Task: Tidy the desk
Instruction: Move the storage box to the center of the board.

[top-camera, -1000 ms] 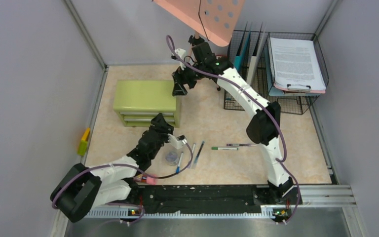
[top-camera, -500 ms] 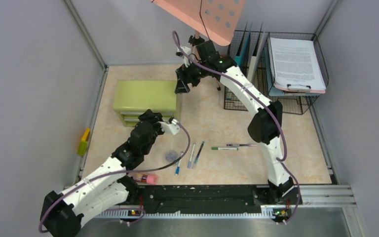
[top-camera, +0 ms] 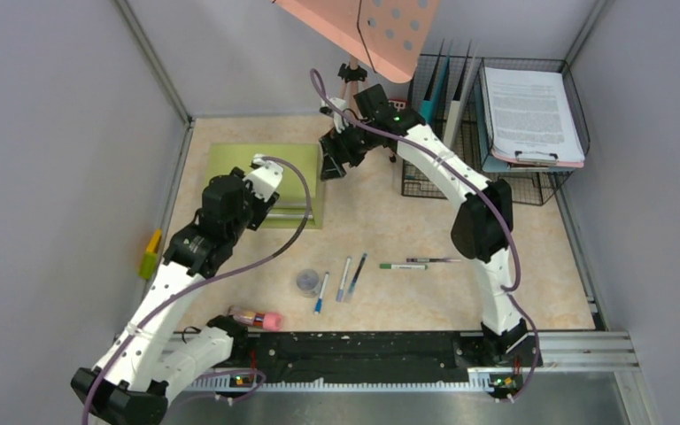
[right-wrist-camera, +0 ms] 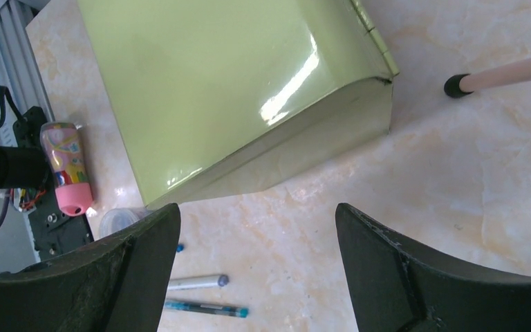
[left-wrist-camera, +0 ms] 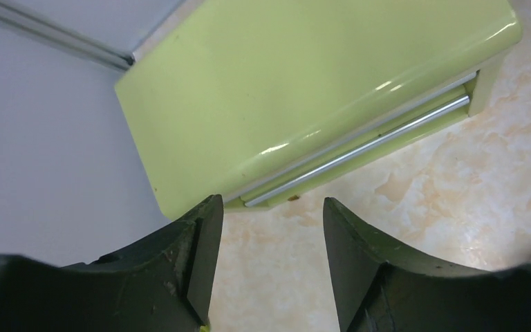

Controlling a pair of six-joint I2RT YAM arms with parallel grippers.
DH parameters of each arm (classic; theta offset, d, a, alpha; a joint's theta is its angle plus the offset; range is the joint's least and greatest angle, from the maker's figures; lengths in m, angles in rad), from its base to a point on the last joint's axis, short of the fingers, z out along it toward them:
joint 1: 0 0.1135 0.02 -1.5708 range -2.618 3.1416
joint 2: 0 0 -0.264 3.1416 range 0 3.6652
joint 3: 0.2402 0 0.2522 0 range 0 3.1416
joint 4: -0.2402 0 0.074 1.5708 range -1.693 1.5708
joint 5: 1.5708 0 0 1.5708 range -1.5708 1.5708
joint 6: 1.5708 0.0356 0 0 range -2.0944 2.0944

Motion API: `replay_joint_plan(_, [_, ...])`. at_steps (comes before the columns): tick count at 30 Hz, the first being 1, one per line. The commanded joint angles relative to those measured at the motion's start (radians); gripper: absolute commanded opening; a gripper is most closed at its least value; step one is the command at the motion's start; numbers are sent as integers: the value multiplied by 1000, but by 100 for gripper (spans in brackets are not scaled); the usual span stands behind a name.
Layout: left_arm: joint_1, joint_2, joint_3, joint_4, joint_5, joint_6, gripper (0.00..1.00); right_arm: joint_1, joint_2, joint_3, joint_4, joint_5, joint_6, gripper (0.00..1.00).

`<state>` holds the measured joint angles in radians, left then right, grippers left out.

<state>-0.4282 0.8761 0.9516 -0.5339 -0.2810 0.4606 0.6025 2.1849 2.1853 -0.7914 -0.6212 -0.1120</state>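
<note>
Counter of marbled beige spreads beneath both my arms, bearing one green drawer cabinet, five pens, one small clear cup and one pink-capped tube. My left arm stretches forward, its left end effector open and empty above the cabinet's front. My right end effector, jaws wide and empty, hovers beside the cabinet's right side.

Left gripper, right gripper; jaws apart
</note>
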Motion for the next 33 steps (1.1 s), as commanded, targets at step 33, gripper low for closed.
replay_joint_plan(33, [691, 243, 279, -16, 345, -685, 74, 128, -64, -103, 101, 99, 18, 87])
